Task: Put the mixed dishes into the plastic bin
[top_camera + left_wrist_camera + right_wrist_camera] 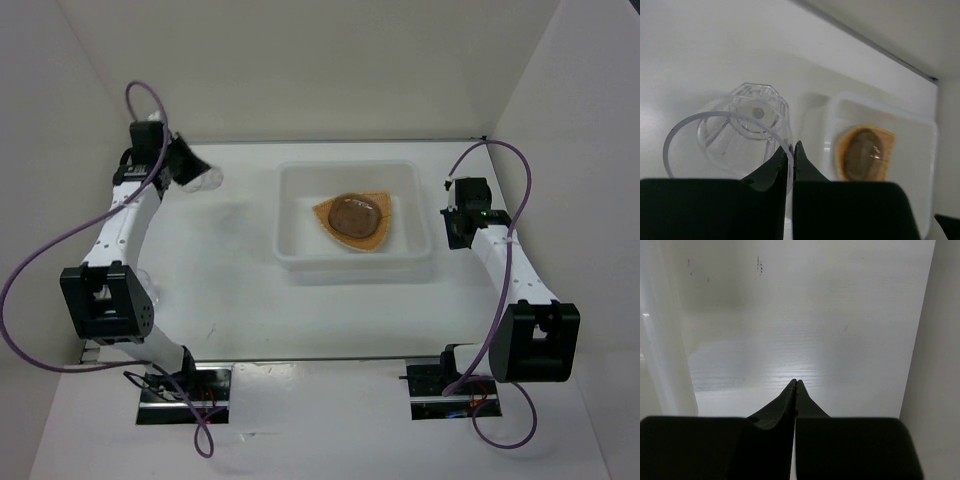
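Observation:
The translucent white plastic bin (300,255) stands at the table's middle. Inside it lies the orange ribbed plate (325,215) with a grey-brown saucer (355,215) on top; both also show in the left wrist view, the plate (887,137) and the saucer (864,154). My left gripper (197,176) is at the far left of the table, left of the bin. It is shut on the rim of a clear glass cup (742,127), which is tilted with its mouth toward the camera. My right gripper (456,228) is shut and empty just right of the bin. The second saucer and second cup are not clearly visible.
White enclosure walls stand close behind and at both sides; the right wall (937,365) is next to my right gripper. The bin's outer wall (662,365) is at that gripper's left. Purple cables loop off both arms.

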Controlling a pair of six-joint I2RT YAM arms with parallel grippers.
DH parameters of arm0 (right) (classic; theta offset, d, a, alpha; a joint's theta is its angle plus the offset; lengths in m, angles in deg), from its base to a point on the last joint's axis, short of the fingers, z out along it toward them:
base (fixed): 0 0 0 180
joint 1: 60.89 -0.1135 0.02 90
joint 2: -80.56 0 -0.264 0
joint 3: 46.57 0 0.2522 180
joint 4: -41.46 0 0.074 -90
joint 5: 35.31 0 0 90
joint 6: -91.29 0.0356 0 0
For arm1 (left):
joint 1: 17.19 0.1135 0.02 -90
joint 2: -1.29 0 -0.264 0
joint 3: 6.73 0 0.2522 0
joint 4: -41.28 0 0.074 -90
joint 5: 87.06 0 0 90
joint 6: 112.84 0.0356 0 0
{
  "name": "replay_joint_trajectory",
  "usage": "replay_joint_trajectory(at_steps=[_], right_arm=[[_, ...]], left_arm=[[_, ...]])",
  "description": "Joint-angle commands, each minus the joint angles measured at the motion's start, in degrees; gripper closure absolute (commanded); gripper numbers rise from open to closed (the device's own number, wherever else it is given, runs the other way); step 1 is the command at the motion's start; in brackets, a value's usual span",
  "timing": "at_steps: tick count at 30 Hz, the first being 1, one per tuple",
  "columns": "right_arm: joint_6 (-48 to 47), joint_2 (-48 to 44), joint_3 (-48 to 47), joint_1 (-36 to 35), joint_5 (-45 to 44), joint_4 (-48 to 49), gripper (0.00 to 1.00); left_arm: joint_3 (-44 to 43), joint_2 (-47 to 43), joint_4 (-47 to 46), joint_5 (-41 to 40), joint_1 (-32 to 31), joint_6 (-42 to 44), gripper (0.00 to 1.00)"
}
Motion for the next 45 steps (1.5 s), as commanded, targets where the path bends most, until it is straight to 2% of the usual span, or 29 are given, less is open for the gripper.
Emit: replay_joint_trajectory(at_steps=[1,2,3,4,5,7,12,16,28,38,40,42,43,45], right_arm=[[0.76,-0.23,0.28,0.26,0.45,1.9,0.99],[0.76,-0.23,0.28,0.26,0.45,1.9,0.99],[0.76,-0.23,0.28,0.26,0.45,1.9,0.99],[0.76,-0.23,0.28,0.26,0.45,1.9,0.99],[0.76,-0.23,0.28,0.26,0.45,1.9,0.99],[0.76,-0.23,0.81,0.26,0.45,1.9,0.99],[0.76,-0.23,0.81,0.26,0.45,1.9,0.99],[0.76,-0.23,0.81,0.26,0.45,2.43,0.99],[0.76,-0.23,0.81,0.26,-0.08,2.43,0.99],[0.76,-0.23,0.81,0.26,-0.08,2.43,0.99],[0.76,-0.23,0.81,0.26,-0.08,2.43,0.99],[0.76,-0.23,0.81,0.26,-0.08,2.43,0.99],[0.76,-0.23,0.81,0.26,-0.08,2.43,0.99],[0.76,-0.23,0.81,0.26,-0.08,2.43,0.98]], left_arm=[[-15.5,4.48,-4.22,11.79,-9.46,1.31,1.0],[-20.55,9.56,-0.15,10.4,-14.18,4.29,1.0],[-25.3,12.13,3.71,9.08,-16.49,10.06,1.0],[-29.79,14.51,10.8,7.76,-18.6,12.38,1.0],[-37.4,18.97,13.92,5.23,-20.54,14.23,1.0],[-42.12,22.16,19.39,2.58,-25.55,17.76,1.0],[-43.81,28.67,25.35,-4.63,-32.85,20.05,1.0],[-43.28,31.14,26.52,-9.12,-36.28,21.55,1.0],[-42.75,37.46,27.75,-14.92,-38.58,22.6,1.0],[-42.14,39.23,28.28,-15.54,-39.1,22.6,1.0],[-42.14,39.23,28.28,-16.06,-39.1,22.6,0.92],[-42.66,39.23,28.28,-16.07,-39.1,22.6,0.8],[-43.27,39.23,28.8,-16.85,-39.1,21.82,0.66],[-46.26,37.04,29.33,-18.96,-39.1,20.94,0.45]])
